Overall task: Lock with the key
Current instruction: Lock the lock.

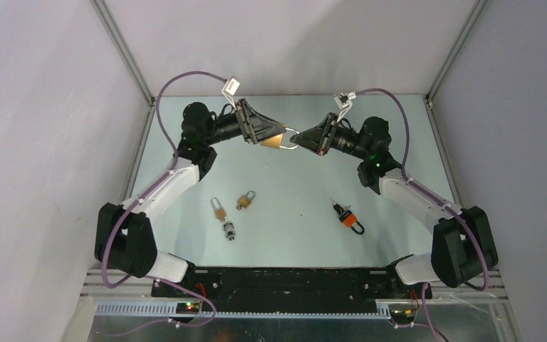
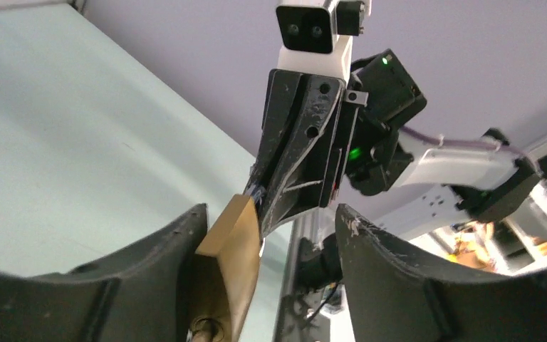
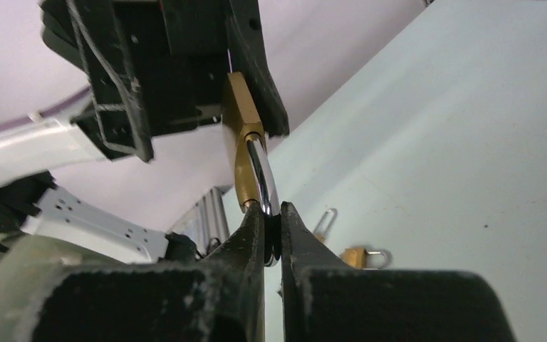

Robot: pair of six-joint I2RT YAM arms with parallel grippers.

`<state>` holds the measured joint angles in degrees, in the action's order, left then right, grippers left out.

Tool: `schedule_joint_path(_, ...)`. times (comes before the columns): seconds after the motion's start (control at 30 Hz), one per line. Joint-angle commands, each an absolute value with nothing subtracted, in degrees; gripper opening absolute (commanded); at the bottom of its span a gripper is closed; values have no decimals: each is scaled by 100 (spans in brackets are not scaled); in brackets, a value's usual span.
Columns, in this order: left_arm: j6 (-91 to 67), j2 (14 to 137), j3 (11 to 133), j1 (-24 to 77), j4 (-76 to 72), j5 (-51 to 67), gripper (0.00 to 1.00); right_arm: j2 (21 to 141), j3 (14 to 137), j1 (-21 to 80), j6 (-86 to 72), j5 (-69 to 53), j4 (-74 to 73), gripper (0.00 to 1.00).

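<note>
A brass padlock (image 1: 273, 142) hangs in the air between my two grippers at the back of the table. My left gripper (image 1: 269, 132) is open around its body. In the left wrist view the padlock (image 2: 231, 246) leans against one finger (image 2: 174, 249), with a clear gap to the other finger (image 2: 377, 256). My right gripper (image 1: 300, 140) is shut on the chrome shackle (image 3: 260, 171), its fingertips (image 3: 253, 228) pinching the loop. The brass body (image 3: 238, 107) shows above them. A round keyhole part (image 2: 206, 331) shows at the padlock's bottom; no key is plainly visible there.
Two small brass padlocks (image 1: 219, 209) (image 1: 246, 200) and a small silver piece (image 1: 229, 231) lie on the table left of centre. An orange and black padlock (image 1: 349, 218) lies right of centre. Walls and frame posts ring the table.
</note>
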<state>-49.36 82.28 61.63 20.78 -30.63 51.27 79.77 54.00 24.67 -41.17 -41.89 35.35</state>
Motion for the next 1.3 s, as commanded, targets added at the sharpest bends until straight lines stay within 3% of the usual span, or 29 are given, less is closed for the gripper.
schedule_joint_path(0.0, -4126, 7686, 6165, 1943, -3634, 5377, 75, 7262, 5584, 2518, -3022, -4233, 3296, 0)
schedule_joint_path(0.3, -1512, 7436, 6143, 1610, -2338, 5470, 82, 6203, 5652, 2889, -443, -3868, 1430, 0)
schedule_joint_path(0.67, -1393, 7435, 5951, 1838, -2083, 7132, 82, 6178, 5886, 3256, 909, -3738, 119, 0)
schedule_joint_path(1.07, -1299, 7787, 5402, 2500, -1879, 7054, 76, 6312, 5902, 3641, 1491, -3609, -289, 0)
schedule_joint_path(1.27, -772, 7813, 5250, 2716, -1356, 6698, 68, 6339, 5899, 3686, 1598, -3616, -227, 0)
